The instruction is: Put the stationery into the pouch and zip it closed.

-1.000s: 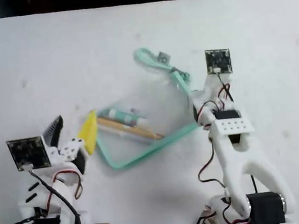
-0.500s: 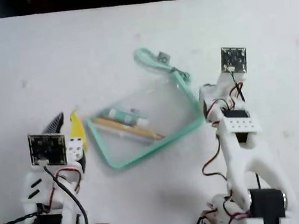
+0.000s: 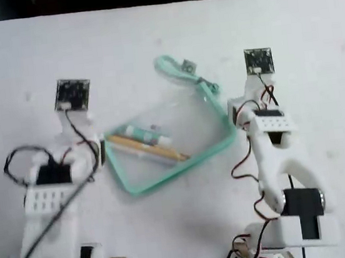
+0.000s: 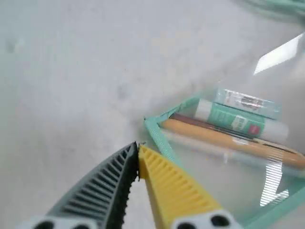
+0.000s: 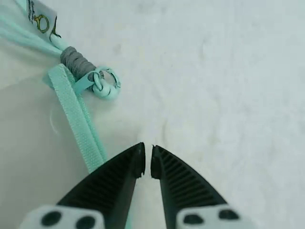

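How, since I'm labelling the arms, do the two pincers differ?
The left pincer has one grey and one yellow finger; the right pincer has two black ones. The left sits at the corner of the pouch beside the pencil; the right, by its zip ring. Both hold nothing.

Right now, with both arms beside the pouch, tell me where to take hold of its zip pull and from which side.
Take the teal ring tab at the pouch corner, just past the grey cord wrap. It probably suits the right gripper, coming in from the bare table side: the tab lies flat and sticks out beyond the teal edge, with nothing beside it there.
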